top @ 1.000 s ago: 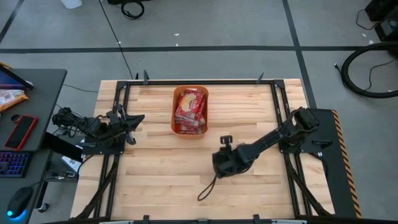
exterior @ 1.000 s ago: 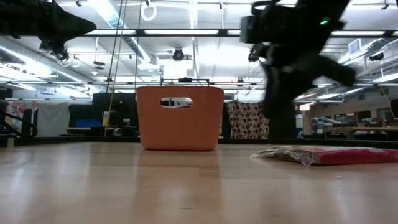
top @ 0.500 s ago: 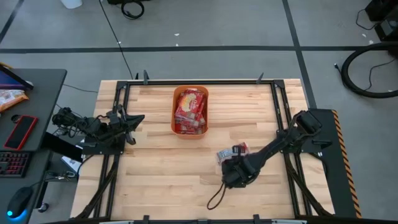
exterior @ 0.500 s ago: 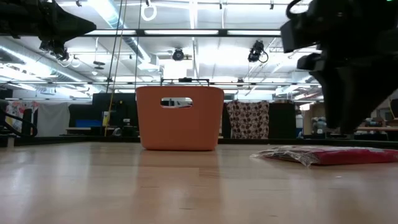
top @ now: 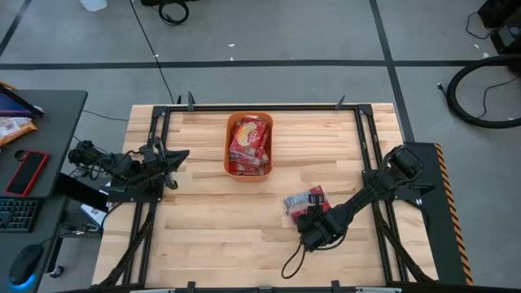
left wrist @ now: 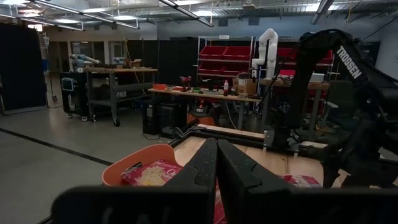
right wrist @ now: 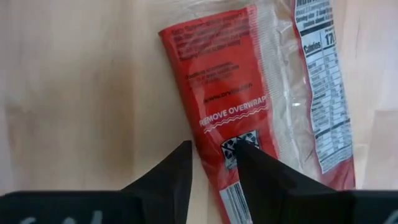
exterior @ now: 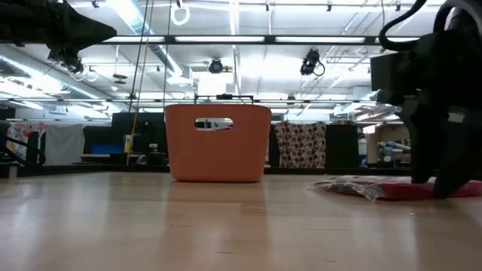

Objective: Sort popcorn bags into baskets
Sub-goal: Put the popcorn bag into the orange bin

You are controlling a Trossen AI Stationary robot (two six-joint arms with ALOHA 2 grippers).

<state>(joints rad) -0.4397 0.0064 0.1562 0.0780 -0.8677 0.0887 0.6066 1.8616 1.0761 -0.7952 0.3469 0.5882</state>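
One popcorn bag (top: 305, 198) lies flat on the wood toward the table's near right, grey-white label side and red strip up (right wrist: 249, 81); it shows as a low red packet (exterior: 376, 188) in the low view. The orange basket (top: 248, 146) stands at the table's far middle and holds several red packets. My right gripper (right wrist: 213, 152) is open and low over the bag's near end, one finger above the red strip and the other above bare wood. My left gripper (left wrist: 214, 155) is shut and waits at the table's left edge (top: 167, 159). My right gripper comes at the bag's red long edge (right wrist: 208, 134) from above, pointing down, and its fingers stand on either side of that edge. The bag lies flat on the table. I cannot tell whether the fingertips touch it.
The basket (exterior: 218, 143) stands well away from the bag, with bare wood between them. A black metal frame runs along the table's edges (top: 358, 130). A desk with a keyboard and a red phone (top: 28, 172) stands beyond the left edge.
My right gripper has moved toward the table's near and right edges and come down, from above the table to the level of the bag. This has uncovered the bag in the high view. The bag has stayed in place.
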